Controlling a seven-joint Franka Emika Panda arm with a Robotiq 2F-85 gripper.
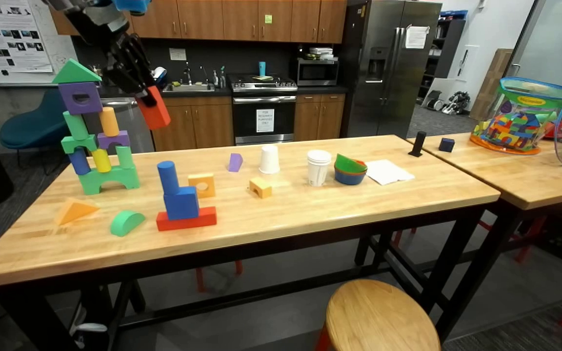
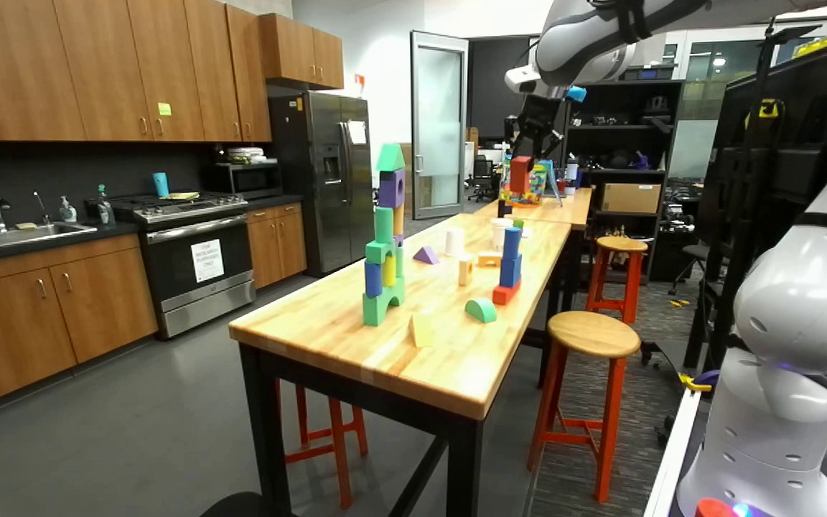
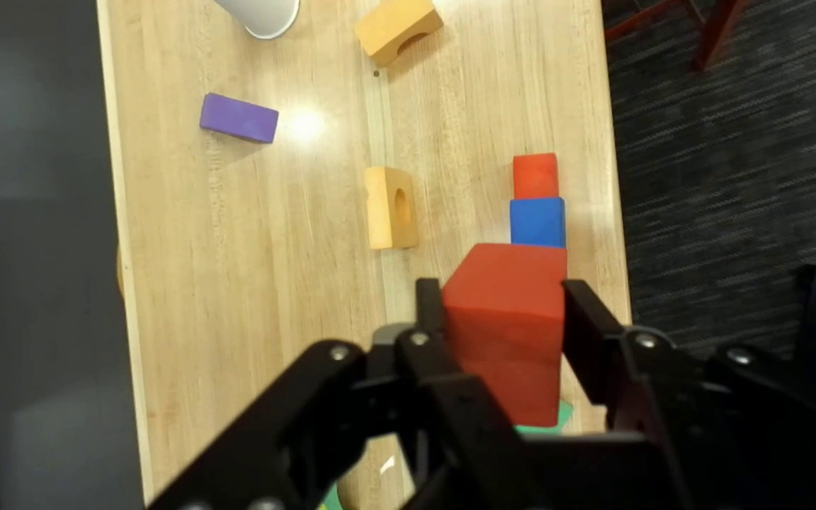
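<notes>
Red block (image 3: 507,336), smooth, matte and straight-edged, is clamped in my gripper (image 3: 505,301), jaws closed on two opposite sides, above the table (image 1: 310,204) of pale, banded wood. On the table stand a blue cylinder (image 1: 168,178) over a blue block (image 1: 182,204) and a triangle-topped, arch-footed tower (image 1: 78,141). Beyond the table, an oven (image 1: 244,117) bears a paper sign (image 1: 265,121): "FOR RESEARCH PURPOSES ONLY".

Red block (image 1: 155,112), black end effector (image 3: 501,304); green triangle (image 1: 75,73), purple wedge (image 3: 240,118).
</notes>
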